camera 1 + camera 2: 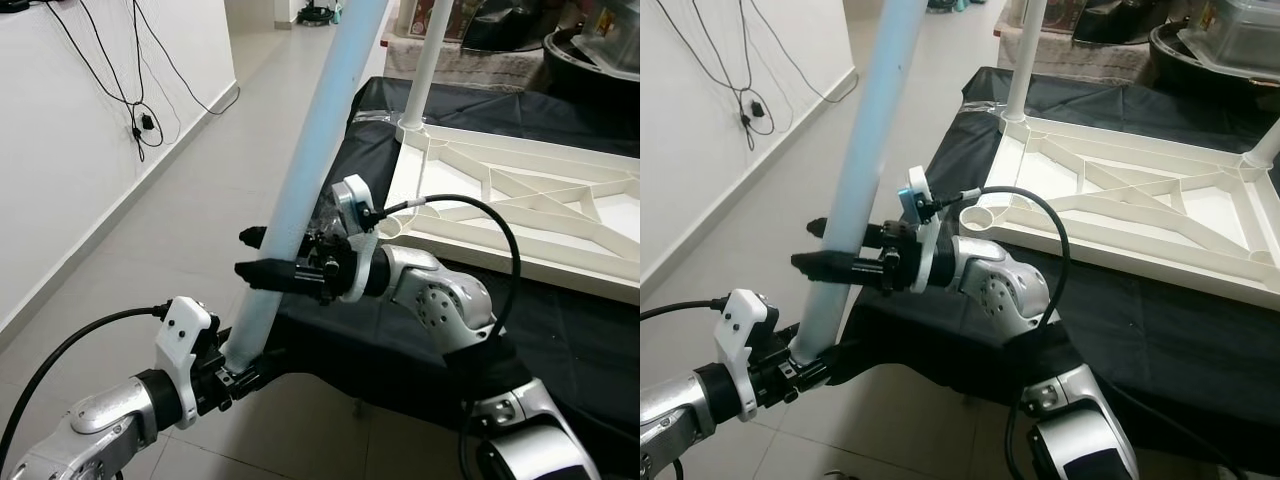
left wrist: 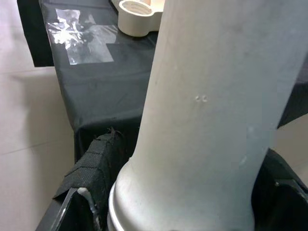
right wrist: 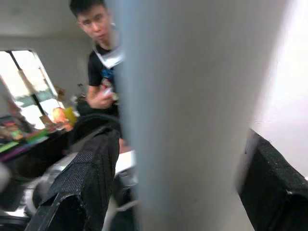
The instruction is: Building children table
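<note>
Two silver metallic arms with rounded joint housings dotted with small screws. White plastic wrist brackets. Black cable loops from each wrist back along forearm. Left gripper [image 1: 245, 375] and right gripper [image 1: 262, 255]: long black fingers, inner faces padded with coarse black woven fabric. Small blue part on right wrist bracket.

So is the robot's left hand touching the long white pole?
Touching. The left wrist view shows the pole pressed between the left hand's black fingers, gripped near its bottom end.
</note>
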`<state>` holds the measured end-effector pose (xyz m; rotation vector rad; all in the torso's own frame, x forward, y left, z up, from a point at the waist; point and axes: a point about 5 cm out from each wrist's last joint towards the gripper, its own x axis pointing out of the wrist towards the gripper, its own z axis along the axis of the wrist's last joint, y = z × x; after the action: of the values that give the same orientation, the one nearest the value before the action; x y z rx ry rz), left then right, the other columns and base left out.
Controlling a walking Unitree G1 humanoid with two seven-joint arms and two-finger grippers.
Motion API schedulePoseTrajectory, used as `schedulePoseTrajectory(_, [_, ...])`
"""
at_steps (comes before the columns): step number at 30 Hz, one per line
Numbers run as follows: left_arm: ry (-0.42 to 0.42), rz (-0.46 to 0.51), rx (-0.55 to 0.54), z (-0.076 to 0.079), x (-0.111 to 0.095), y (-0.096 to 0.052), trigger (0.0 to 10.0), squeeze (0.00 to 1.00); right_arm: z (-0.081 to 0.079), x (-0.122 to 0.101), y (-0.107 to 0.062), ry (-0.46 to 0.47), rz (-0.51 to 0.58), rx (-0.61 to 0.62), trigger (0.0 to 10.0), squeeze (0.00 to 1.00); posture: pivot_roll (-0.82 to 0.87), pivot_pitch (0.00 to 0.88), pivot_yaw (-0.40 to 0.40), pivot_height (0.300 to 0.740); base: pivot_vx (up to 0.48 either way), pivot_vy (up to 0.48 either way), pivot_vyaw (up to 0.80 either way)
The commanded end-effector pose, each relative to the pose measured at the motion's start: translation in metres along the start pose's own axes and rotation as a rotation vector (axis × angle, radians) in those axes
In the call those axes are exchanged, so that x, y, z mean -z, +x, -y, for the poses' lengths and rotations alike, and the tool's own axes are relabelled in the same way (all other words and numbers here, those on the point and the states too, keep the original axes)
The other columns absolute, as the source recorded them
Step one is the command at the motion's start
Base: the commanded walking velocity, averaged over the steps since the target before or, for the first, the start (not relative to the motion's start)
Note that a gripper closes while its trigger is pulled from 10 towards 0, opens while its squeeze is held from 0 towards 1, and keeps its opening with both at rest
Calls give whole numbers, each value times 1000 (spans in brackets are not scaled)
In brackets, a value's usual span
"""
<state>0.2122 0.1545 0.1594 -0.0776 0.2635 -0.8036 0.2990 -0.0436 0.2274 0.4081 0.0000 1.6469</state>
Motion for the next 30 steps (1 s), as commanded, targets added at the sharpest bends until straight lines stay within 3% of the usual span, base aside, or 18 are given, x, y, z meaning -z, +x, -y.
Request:
schedulePoseTrajectory(1, [-20, 2, 27, 2, 2, 2, 10000, 0, -6, 2, 6, 16, -4, -52, 10000, 0, 123, 103, 4, 740, 0, 0, 0])
schedulePoseTrajectory(16, [-47, 8, 83, 7, 0, 12, 10000, 0, -15, 9, 16, 42, -7, -97, 10000, 0, 116, 108, 7, 740, 0, 0, 0])
schedulePoseTrajectory(21, [-67, 5, 105, 13, 1, 14, 10000, 0, -12, 13, 21, -23, -33, -56, 10000, 0, 119, 122, 6, 740, 0, 0, 0])
schedulePoseTrajectory(30, [-90, 5, 123, 18, 4, 16, 10000, 0, -7, 13, 19, -52, -51, -12, 10000, 0, 117, 124, 5, 740, 0, 0, 0])
